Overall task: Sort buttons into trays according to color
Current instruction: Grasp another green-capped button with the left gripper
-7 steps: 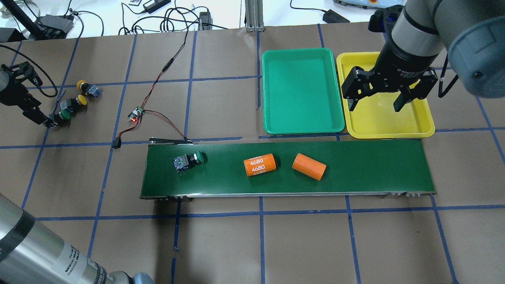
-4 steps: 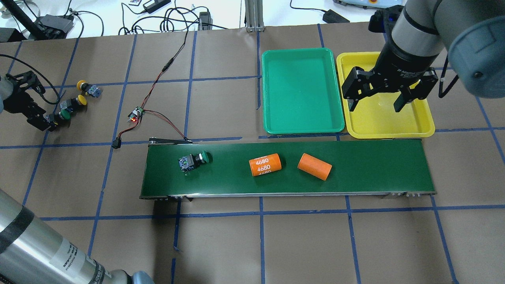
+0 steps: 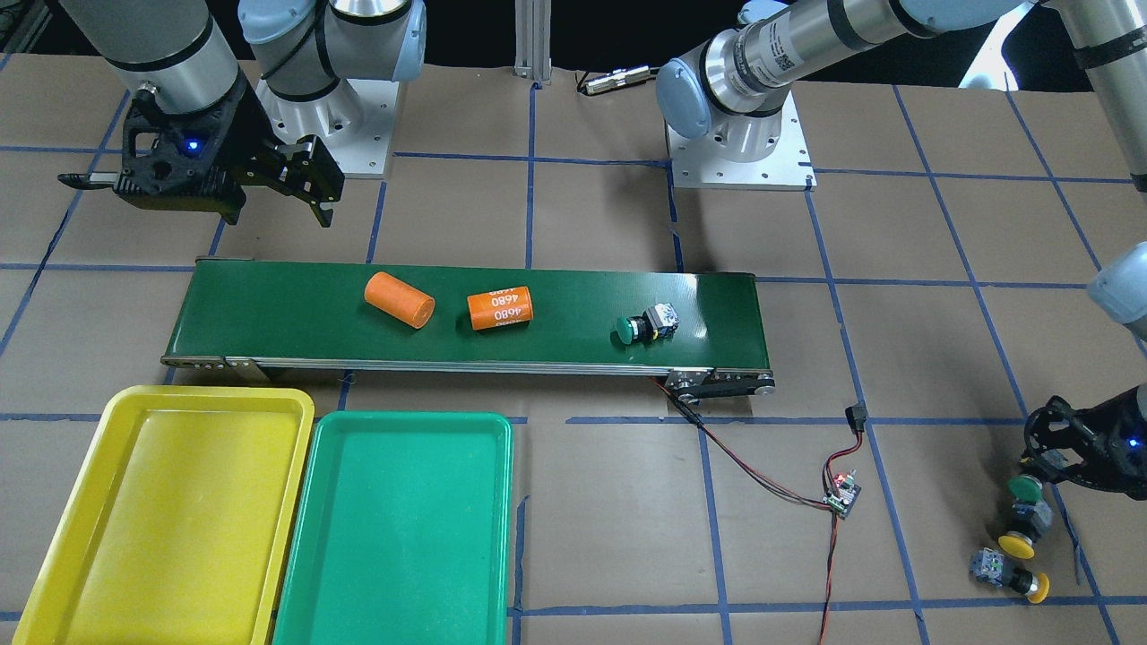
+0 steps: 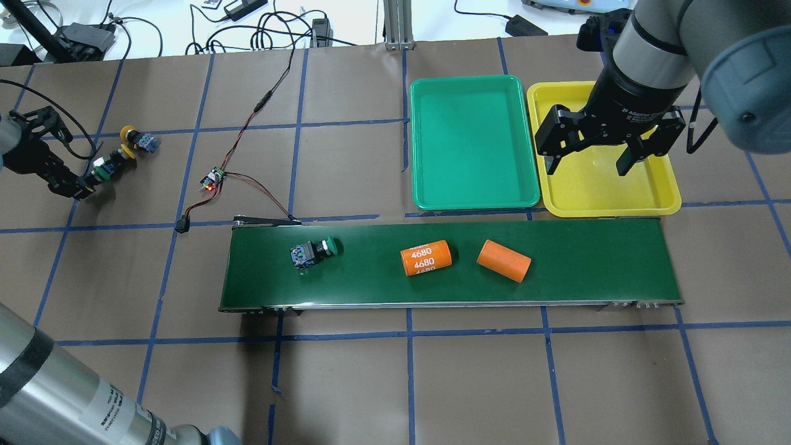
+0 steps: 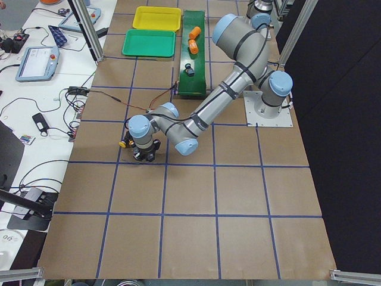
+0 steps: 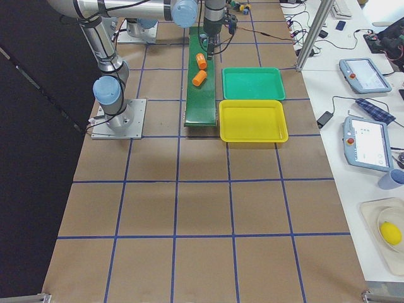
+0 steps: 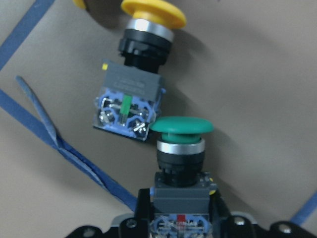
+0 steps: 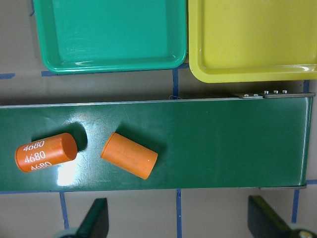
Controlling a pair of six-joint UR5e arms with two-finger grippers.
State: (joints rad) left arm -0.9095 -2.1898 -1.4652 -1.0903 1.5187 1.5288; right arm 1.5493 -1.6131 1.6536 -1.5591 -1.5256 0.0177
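Sliding along the belt, one green button is now closer to the orange cans. Left claw holds another green button well off the belt's start, cap pointing away. Right claw hangs wide open by the belt's other end, nearer the green tray.

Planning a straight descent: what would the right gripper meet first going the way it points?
The right gripper would likely meet bare conveyor belt beside the plain orange cylinder; depth is unclear.
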